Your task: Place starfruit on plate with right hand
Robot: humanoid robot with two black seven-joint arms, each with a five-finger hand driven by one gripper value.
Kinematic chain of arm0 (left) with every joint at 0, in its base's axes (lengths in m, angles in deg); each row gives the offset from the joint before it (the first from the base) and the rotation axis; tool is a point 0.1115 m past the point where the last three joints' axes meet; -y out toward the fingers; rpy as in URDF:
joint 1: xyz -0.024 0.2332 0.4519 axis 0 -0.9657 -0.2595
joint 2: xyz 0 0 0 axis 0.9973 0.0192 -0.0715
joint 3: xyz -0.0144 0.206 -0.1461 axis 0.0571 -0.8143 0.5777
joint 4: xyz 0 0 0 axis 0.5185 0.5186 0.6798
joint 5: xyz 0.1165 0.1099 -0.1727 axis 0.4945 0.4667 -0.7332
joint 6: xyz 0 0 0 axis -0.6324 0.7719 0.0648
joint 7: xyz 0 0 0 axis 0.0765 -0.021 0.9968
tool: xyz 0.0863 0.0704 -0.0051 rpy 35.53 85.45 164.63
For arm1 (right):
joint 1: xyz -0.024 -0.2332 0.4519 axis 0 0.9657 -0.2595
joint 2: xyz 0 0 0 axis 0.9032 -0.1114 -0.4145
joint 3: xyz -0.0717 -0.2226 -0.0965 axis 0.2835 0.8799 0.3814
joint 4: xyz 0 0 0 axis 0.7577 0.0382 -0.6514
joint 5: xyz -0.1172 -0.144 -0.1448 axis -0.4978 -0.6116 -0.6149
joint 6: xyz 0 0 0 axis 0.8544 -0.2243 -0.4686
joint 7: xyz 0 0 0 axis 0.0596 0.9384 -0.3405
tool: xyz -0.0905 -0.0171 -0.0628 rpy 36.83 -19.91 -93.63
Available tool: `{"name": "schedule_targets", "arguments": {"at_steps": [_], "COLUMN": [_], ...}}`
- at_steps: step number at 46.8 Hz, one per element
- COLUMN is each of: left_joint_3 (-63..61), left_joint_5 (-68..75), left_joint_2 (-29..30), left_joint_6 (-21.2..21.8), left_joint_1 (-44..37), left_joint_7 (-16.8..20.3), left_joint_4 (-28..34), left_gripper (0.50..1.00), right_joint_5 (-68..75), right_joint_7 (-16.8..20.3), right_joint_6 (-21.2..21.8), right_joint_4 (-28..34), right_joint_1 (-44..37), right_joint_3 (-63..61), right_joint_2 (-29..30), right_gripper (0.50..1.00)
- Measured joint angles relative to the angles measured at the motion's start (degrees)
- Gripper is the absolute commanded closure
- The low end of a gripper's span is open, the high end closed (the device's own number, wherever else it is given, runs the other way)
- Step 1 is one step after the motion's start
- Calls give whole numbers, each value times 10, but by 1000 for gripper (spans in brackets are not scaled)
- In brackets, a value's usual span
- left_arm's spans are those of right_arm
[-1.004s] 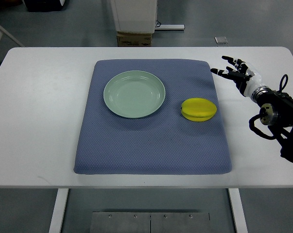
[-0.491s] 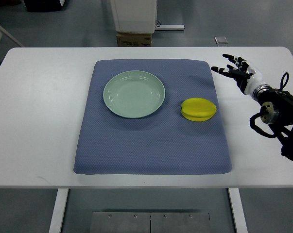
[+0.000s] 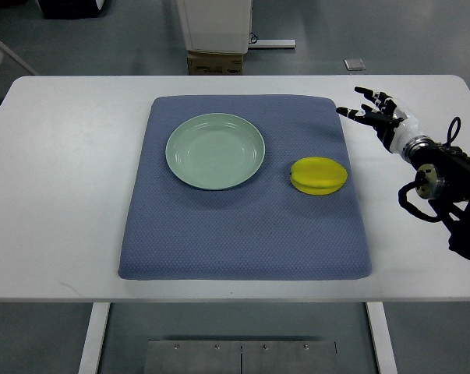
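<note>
A yellow starfruit [image 3: 319, 176] lies on the blue mat [image 3: 242, 234], to the right of a pale green plate [image 3: 215, 150]. The plate holds nothing. My right hand [image 3: 372, 116] hovers over the white table just past the mat's right edge, up and to the right of the starfruit. Its fingers are spread and hold nothing. There is a clear gap between the hand and the fruit. The left arm does not show.
The white table [image 3: 63, 179] carries the mat in its middle. A cardboard box [image 3: 215, 62] and a white cabinet stand on the floor behind the table. My right arm's black wrist and cables [image 3: 445, 191] lie over the table's right side.
My right hand has barely moved. The starfruit and plate have not moved.
</note>
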Motion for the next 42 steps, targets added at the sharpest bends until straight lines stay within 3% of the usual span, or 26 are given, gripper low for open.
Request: {"name": "schedule_targets", "arguments": {"at_steps": [32, 42], "left_joint_3": [0, 0], "left_joint_5": [0, 0], "left_joint_2": [0, 0], "left_joint_6": [0, 0], "left_joint_1": [0, 0], "left_joint_7": [0, 0], "left_joint_4": [0, 0], "left_gripper": [500, 500], "right_joint_5": [-5, -11], "right_joint_7": [-9, -13], "right_joint_6": [0, 0], "right_joint_4": [46, 123], "right_joint_1": [28, 27], "right_joint_3": [2, 31], "right_joint_2": [-14, -60], "right_gripper": [500, 500]}}
